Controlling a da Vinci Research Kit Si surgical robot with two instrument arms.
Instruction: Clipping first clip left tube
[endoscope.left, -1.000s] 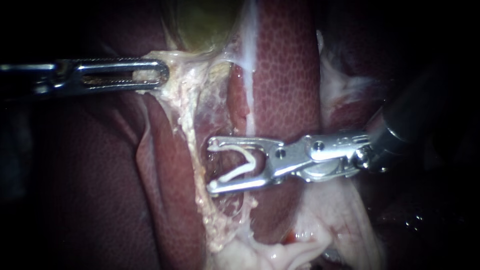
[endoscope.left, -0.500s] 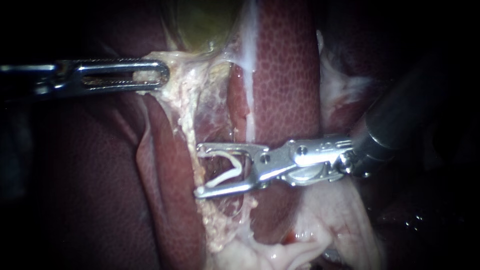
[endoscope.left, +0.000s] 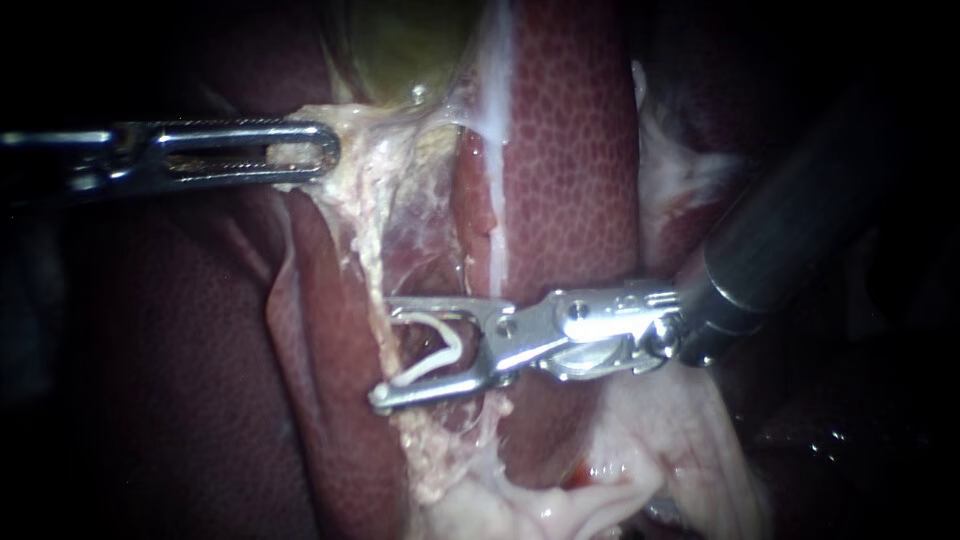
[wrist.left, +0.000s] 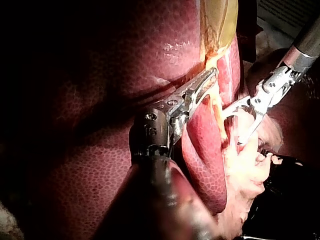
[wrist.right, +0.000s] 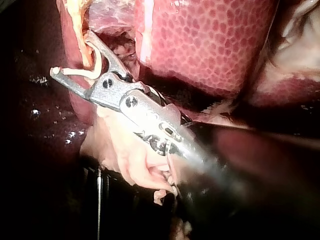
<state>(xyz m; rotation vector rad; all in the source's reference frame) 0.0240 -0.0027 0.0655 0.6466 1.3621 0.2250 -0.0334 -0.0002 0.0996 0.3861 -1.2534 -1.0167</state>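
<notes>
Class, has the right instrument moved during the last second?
Yes. The right instrument, holding a clip, has shifted leftward against the liver behind it.

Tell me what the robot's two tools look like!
Both are shiny silver metal on dark round shafts. The left instrument has long, thin jaws with a rounded tip and a long slot down the middle. The right instrument has two thin jaws spread like a fork, and a chunky hinge with little round pins.
</notes>
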